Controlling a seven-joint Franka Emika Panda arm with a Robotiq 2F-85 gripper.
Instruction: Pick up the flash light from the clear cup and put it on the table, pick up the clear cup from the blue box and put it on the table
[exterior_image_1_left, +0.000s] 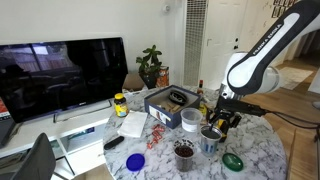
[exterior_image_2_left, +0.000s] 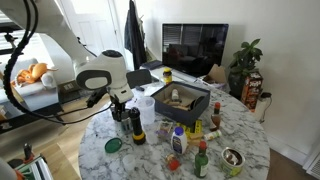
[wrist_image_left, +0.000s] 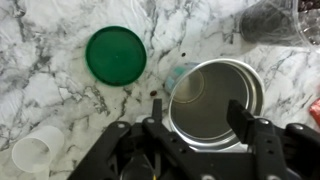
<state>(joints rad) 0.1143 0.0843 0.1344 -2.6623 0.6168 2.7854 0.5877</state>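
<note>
1. The flash light is in plain sight. I can pick it out in the second exterior view.
2. The clear cup (exterior_image_1_left: 190, 119) stands upright, mouth up, on the table (exterior_image_1_left: 258, 146), just beside the blue box (exterior_image_1_left: 160, 102). I cannot tell if cup and box touch.
3. The gripper (wrist_image_left: 197, 108) is off to one side of that cup, apart from it, above a shiny grey cup (wrist_image_left: 215, 85).
4. Its jaws are apart and hold nothing.
5. A green lid (wrist_image_left: 115, 55) lies near the grey cup.
</note>
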